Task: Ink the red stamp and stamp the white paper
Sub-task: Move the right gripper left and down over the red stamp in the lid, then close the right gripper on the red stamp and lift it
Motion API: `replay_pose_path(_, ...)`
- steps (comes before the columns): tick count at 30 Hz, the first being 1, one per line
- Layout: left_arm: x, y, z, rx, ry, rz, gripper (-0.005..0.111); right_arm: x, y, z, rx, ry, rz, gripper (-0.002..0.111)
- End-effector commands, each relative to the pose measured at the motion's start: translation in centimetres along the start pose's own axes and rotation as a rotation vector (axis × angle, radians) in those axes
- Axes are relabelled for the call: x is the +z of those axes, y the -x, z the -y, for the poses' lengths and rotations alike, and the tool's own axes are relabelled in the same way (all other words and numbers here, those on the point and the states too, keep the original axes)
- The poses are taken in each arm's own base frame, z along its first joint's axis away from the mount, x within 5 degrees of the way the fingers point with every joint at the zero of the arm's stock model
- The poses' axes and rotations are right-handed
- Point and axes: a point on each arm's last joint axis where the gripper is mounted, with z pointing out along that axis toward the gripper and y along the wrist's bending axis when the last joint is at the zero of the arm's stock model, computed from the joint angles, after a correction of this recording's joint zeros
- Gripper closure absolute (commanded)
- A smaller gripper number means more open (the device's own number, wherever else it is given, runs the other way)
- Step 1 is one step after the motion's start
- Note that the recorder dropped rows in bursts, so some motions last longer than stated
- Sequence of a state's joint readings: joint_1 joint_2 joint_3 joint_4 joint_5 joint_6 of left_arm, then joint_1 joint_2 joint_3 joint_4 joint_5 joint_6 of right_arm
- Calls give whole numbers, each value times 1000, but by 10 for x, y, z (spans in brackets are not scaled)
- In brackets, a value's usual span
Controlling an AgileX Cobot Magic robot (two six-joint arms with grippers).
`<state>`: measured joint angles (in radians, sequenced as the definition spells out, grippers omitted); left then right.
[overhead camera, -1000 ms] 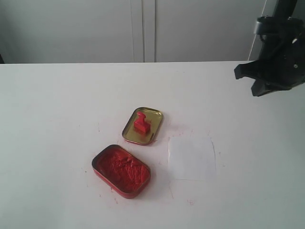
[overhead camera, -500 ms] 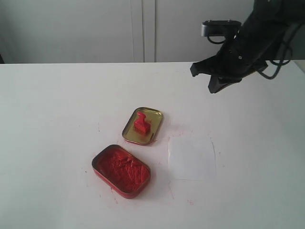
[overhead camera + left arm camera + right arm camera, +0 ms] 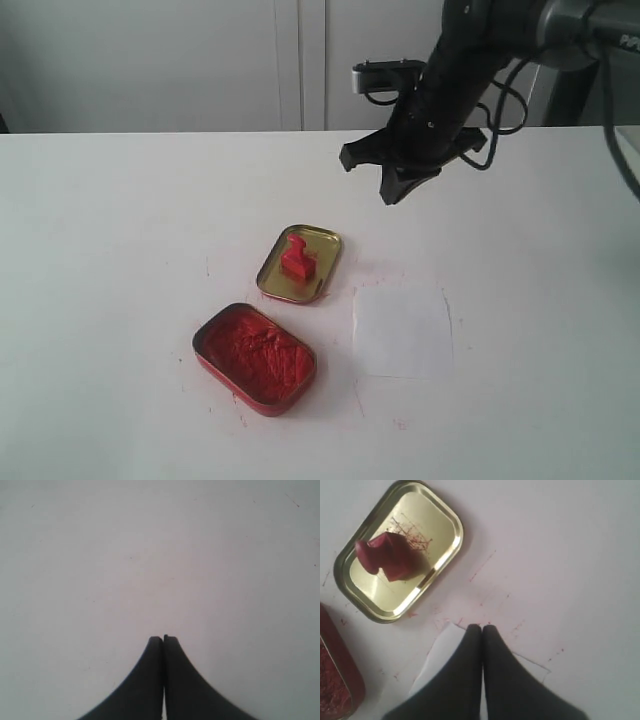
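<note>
Right hand point(image 3: 390, 192) farther left, tips together

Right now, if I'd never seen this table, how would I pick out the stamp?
On the white table, look near the middle for the shallow gold-coloured tin lid. The red stamp stands inside it, a small bright red block with a narrow knob on top. It is far smaller than the red tin of ink paste nearby.

Apart from part of the lettering "PIPER" on the right arm, no text, label, brand, number or sign can be read in any view. The gold tin lid point(image 3: 325, 243), the red ink tin point(image 3: 232, 385), the red stamp point(image 3: 297, 259) and the white paper point(image 3: 403, 331) show no legible writing.
</note>
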<state>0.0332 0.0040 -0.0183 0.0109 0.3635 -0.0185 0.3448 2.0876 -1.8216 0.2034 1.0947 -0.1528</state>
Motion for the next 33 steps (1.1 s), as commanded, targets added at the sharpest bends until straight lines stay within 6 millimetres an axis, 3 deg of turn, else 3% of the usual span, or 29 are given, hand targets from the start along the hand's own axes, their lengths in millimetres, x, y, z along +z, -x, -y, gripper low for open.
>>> replay_pose_path(1, 1, -2, 1, -1, -10, -3, 107, 8, 11, -17, -63, 1, -10, 108)
replay_pose_path(18, 1, -2, 1, -1, -10, -3, 107, 41, 35, -77, -282, 47, -36, 108)
replay_pose_path(27, 1, -2, 1, -1, -10, -3, 107, 57, 33, -96, -503, 63, -50, 108)
replay_pose_path(29, 1, -2, 1, -1, -10, -3, 107, 57, 33, -96, -531, 63, -49, 105)
replay_pose_path(33, 1, -2, 1, -1, -10, -3, 107, 58, 34, -93, -552, 24, -40, 84)
